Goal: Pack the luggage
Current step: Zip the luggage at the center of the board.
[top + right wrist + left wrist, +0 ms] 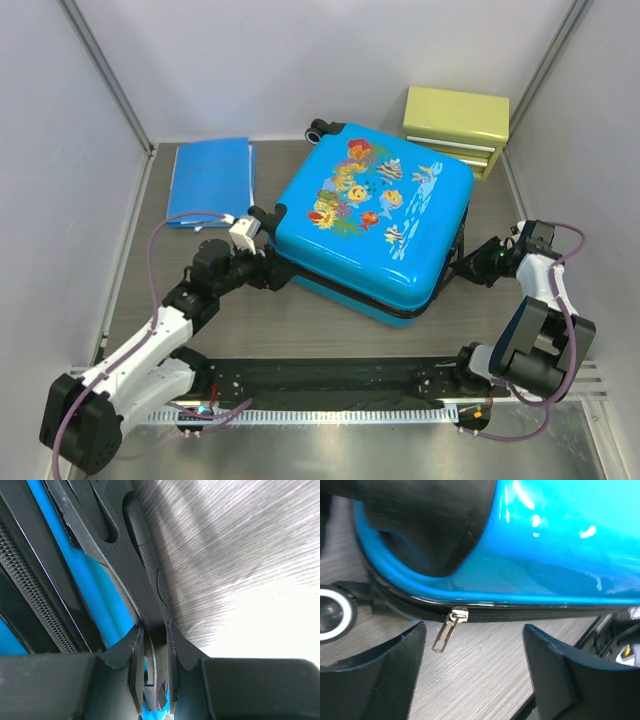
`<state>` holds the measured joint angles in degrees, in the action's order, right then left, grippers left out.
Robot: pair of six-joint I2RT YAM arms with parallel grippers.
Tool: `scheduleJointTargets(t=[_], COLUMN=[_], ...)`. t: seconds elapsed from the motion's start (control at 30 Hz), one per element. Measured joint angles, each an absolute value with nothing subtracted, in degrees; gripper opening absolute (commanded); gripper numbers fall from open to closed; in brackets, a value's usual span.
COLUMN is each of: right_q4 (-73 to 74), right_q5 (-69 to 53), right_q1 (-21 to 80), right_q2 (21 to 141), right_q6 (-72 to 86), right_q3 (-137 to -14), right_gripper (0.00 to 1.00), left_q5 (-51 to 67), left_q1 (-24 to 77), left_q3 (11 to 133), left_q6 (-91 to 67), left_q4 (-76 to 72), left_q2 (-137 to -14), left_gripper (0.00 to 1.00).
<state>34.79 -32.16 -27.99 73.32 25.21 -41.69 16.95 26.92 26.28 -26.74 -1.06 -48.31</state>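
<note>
Grey wood-grain table [300,335]. Left claw [472,640] spread wide, holding nothing; metal zip pull [447,630] hangs just ahead of it. Right claw [152,645] pinched tight on the black handle [145,565] at the case's right side. Blue suitcase [375,225] lies flat mid-table, lid up. Behind: blue folder [210,180], yellow-green drawer box [455,125].

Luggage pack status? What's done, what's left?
Done: the luggage lies closed, fish shell up. In hand: right gripper clamps its black handle; left gripper stands open beside the zipper pull. Left: zipping any stretch beyond that pull; how much is unzipped can't be told here.
</note>
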Motion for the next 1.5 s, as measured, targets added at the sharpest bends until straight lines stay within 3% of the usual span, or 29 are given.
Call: scheduleJointTargets(t=[0.47,0.6,0.83,1.5], right_q4=[35.4,35.4,35.4,38.4], right_q5=[-32.2,-32.1,-32.1,-31.4], right_q1=[-28.3,-28.3,-28.3,-28.3], right_q2=[72.8,72.7,72.7,71.5], right_q6=[25.1,25.1,25.1,25.1], right_q3=[-41.5,-41.5,-41.5,-41.3], right_gripper=[0.01,0.01,0.01,0.01], left_q5=[23.2,23.0,20.8,3.6], left_q1=[26.9,26.9,26.9,28.2], left_q3=[27.0,27.0,27.0,27.6], left_q6=[-26.7,-26.7,-26.8,-26.4], left_q4=[-2.9,-2.9,-2.6,6.2], left_q2=[-55.8,-56.4,-56.5,-49.4], left_gripper=[0.58,0.49,0.02,0.00])
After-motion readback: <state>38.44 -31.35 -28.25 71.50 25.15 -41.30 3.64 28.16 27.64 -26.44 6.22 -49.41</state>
